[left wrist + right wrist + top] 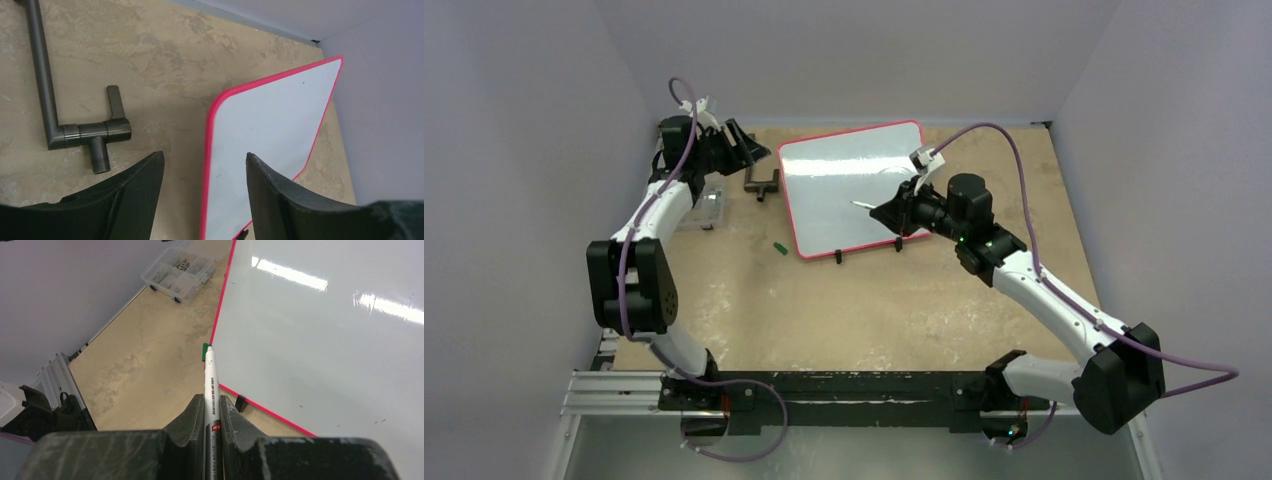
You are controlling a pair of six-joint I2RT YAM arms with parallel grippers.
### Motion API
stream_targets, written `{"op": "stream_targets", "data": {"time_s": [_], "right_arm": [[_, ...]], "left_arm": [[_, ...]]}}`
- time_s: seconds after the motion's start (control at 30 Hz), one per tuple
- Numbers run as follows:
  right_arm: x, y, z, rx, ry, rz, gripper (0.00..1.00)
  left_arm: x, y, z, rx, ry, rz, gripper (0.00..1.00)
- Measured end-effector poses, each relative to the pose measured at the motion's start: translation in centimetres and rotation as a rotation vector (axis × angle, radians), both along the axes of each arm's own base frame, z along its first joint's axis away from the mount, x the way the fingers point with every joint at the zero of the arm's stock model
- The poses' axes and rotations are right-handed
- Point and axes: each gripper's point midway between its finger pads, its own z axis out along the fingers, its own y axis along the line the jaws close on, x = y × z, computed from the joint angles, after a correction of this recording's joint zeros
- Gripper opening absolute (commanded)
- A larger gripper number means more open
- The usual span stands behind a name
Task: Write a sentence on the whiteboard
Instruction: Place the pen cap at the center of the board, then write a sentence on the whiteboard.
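The whiteboard (pixel 844 175) lies at the back of the table, glossy white in a thin red frame, with two black clip feet on its near edge. No sentence shows on its face (pixel 325 340). My right gripper (pixel 886 213) hovers over the board's near right part, shut on a white marker (pixel 210 385) that points toward the board's left edge. Its tip does not touch the board. My left gripper (pixel 746 148) is off the board's far left corner, open with nothing between its fingers (pixel 145 175). The board's corner (pixel 270 125) shows beyond them.
A green marker cap (pixel 779 247) lies on the table left of the board's near corner. A dark metal pipe fitting (pixel 762 185) lies between the left gripper and the board. A clear compartment box (pixel 709 207) sits by the left wall.
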Motion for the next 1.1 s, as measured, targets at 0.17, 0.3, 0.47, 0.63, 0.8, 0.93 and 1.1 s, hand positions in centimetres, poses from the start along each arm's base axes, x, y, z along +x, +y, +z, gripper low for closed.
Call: {"op": "stream_targets", "data": {"time_s": [0.17,0.3,0.47,0.63,0.8,0.93,1.1], "right_arm": [[-0.2,0.2,0.2,0.005,0.0,0.017,0.0],[0.3,0.5,0.4,0.007,-0.003,0.02,0.0],[1.2,1.1,-0.1,0.0,0.011,0.024,0.0],[2.3,1.9,-0.3,-0.004,0.026,0.03,0.0],[3.9,3.1,0.7,0.016,0.015,0.039,0.0],[5.3,4.2,1.6,0.032,-0.004,0.041,0.0],[6.8,6.0,1.3,0.031,-0.002,0.045,0.0]], "left_arm": [[1.4,1.3,-4.4,-0.096,0.068,-0.086,0.56],[0.9,-0.3,-4.8,-0.133,0.066,-0.176,0.53],[1.2,-1.6,-3.6,-0.174,-0.014,-0.265,0.51],[1.6,-1.8,-5.0,-0.193,-0.001,-0.288,0.47],[1.8,-2.0,-6.2,-0.218,0.028,-0.304,0.38],[2.2,-2.3,-6.4,-0.238,0.018,-0.325,0.34],[2.4,-2.6,-6.3,-0.255,0.016,-0.353,0.31]]}}
